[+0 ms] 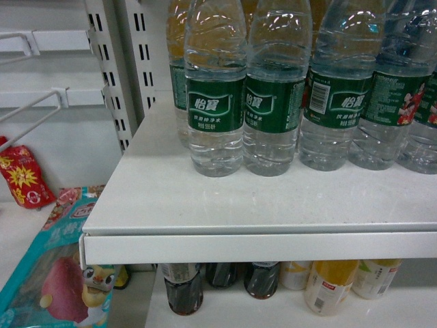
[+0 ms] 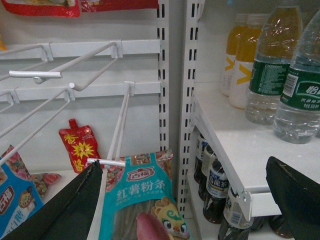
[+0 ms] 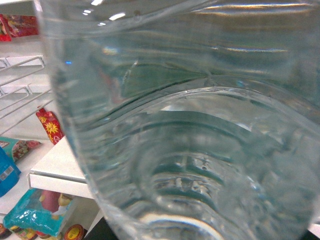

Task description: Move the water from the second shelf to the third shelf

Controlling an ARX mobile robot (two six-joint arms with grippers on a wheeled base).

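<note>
Water bottles (image 1: 217,102) stand upright in a row on the white shelf (image 1: 205,205), caps up and long axes vertical, green labels facing forward. They fill the shelf from about 12 o'clock round to 3 o'clock in the head view, shoulder to shoulder, with orange juice bottles (image 2: 240,60) behind them. Under the shelf, dark cola bottles (image 1: 183,287) sit at 6 o'clock, with more juice bottles just to their right.

The right wrist camera is filled by one clear ribbed bottle (image 3: 200,150) pressed very close; only the dark fingertips of the right tool are visible there, at the bottom on both sides of the bottle, so whether it is clamped on that bottle or merely close to it I cannot tell.

The left tool (image 2: 190,210) shows two dark fingers (image 2: 75,210) spread wide apart at the bottom corners of its view, holding nothing. It is held low and to the left of the shelf edge, facing the slotted upright (image 2: 192,100), white wire hooks (image 2: 75,75) and a teal snack bag (image 2: 142,200).
</note>
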